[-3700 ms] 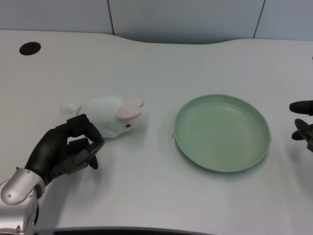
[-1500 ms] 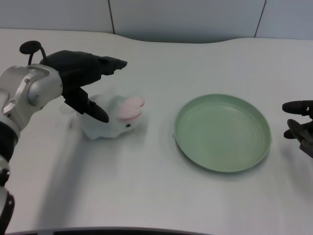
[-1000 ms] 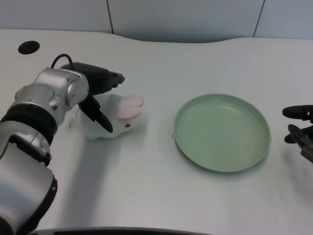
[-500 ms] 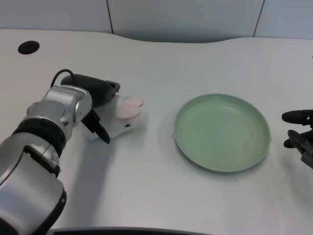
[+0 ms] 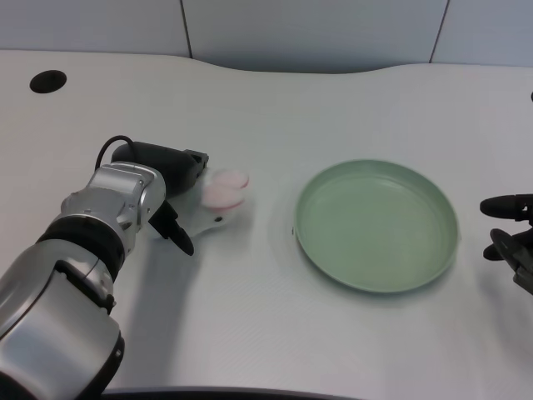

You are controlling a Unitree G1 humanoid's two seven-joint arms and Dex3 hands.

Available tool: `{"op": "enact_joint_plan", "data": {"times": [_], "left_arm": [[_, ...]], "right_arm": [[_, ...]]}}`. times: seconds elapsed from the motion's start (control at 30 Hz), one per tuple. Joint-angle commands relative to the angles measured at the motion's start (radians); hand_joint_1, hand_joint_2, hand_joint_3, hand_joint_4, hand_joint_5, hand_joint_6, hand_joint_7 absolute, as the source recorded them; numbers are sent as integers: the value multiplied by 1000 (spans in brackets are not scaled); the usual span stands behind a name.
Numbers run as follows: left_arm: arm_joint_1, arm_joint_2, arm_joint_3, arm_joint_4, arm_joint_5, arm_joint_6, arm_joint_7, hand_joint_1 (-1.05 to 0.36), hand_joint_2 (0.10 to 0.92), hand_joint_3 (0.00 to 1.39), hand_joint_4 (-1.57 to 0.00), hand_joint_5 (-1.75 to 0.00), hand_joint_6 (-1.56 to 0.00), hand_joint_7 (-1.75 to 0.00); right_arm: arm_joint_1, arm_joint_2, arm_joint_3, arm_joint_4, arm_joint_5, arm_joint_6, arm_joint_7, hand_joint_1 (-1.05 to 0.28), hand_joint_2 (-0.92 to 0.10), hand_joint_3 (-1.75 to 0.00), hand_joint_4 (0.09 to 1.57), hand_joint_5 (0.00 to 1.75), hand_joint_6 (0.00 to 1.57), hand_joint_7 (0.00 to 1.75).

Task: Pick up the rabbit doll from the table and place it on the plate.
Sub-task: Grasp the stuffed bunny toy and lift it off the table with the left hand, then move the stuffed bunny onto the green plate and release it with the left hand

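White and faintly grained, the tabletop [image 5: 275,100] carried a round, shallow green plate [image 5: 376,225] with a smooth raised rim. Well to its left lay the rabbit doll [image 5: 215,198], soft white plush with flat pink ears pointing toward the plate. The black left hand [image 5: 166,187] covered its body, fingers over the top and thumb along the near side, spread open around it.

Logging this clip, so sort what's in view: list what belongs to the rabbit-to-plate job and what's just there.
Part of the job:
- rabbit doll, on the table, mostly covered by the hand
- green plate, nothing on it
- left hand, fingers down over the doll

Just there:
- white table
- dark hole in the table's far left corner
- right hand, idle at the edge
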Motion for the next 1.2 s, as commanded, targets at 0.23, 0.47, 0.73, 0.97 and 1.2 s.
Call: {"op": "enact_joint_plan", "data": {"times": [0.23,0.47,0.73,0.97,1.2], "left_arm": [[51,3,-98,13,97,-7,197,-483,765,4,-463,-202,-456,-109],[57,18,-115,16,116,-55,321,-306,765,2,-516,-1526,-565,-1081],[46,35,-129,22,134,-62,372,-226,833,14,-765,-1743,-986,-379],[18,44,-98,14,116,-90,383,-234,890,4,-726,-1746,-791,-877],[-37,49,-16,-9,46,-196,484,-216,919,81,-832,-1746,-545,-1708]], "right_arm": [[93,-7,-19,-86,21,7,10,-224,-921,-410,348,1355,426,959],[129,8,-21,-148,22,47,-10,-235,-921,-397,368,1380,417,958],[117,17,-13,-153,8,61,-15,-232,-921,-416,361,1394,411,968],[100,20,-16,-135,13,56,-10,-217,-921,-404,357,1388,418,978],[60,13,-10,-90,7,50,0,-220,-921,-405,353,1371,418,976]]}}
